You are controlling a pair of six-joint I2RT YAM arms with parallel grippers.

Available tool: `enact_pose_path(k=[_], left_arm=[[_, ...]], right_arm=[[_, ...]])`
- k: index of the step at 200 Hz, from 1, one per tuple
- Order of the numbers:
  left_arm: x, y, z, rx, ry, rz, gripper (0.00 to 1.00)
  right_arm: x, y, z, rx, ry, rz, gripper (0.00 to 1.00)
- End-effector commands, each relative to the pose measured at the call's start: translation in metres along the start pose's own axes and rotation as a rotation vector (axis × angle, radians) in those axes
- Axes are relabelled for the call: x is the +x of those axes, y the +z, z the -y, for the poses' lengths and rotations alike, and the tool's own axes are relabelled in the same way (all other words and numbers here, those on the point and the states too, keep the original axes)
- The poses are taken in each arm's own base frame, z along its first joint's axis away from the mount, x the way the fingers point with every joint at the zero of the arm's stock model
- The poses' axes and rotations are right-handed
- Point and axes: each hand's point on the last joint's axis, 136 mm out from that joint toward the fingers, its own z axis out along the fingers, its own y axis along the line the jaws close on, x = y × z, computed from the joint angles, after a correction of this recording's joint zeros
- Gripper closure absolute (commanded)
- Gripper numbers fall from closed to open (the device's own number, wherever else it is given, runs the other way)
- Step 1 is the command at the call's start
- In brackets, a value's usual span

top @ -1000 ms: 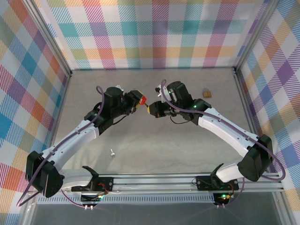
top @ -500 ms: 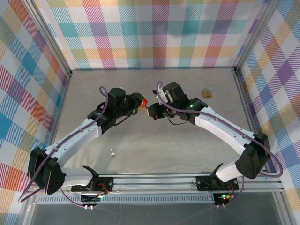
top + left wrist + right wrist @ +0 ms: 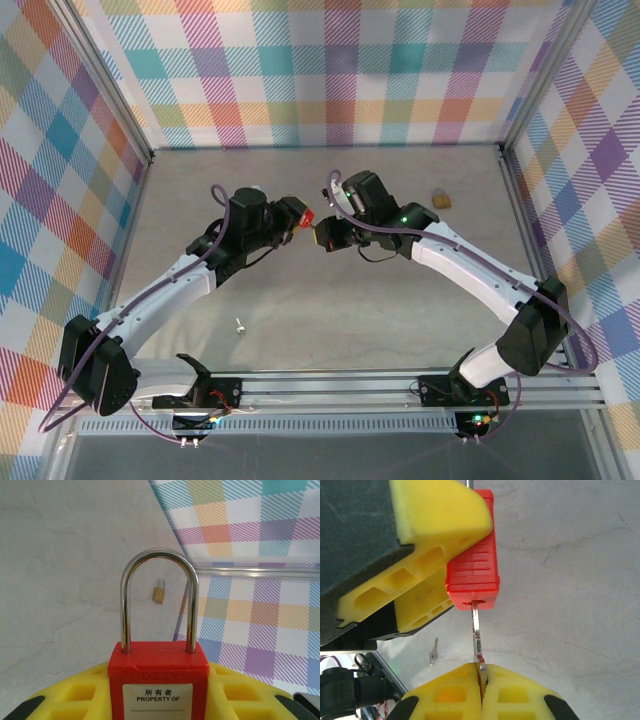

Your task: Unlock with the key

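Clamping red padlock point(image 3: 472, 580) in left jaws, key point(image 3: 477, 632) in right jaws; spare key point(image 3: 240, 324) and brass padlock point(image 3: 439, 198) lie aside

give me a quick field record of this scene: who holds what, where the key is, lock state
left gripper: shut on red padlock
right gripper: shut on key
key position: tip at the keyhole in the padlock's base, depth unclear
shackle: closed, both legs in the body
table: small brass padlock far right, loose key near the left arm
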Motion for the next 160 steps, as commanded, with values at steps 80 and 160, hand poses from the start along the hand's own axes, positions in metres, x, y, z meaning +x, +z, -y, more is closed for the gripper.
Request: enact_pose_path(k=[80,160], left_arm=[[0.021,-0.033,0.025,0.172,-0.019,-0.066,1.00],[0.035,-0.017,0.006,0.028,0.003,-0.128,1.00]], right_arm=[[-0.049,0.011,-0.005,-0.272,0.153,0.139,1.00],[-0.043,0.021,0.004,0.044,-0.092,0.104,1.00]])
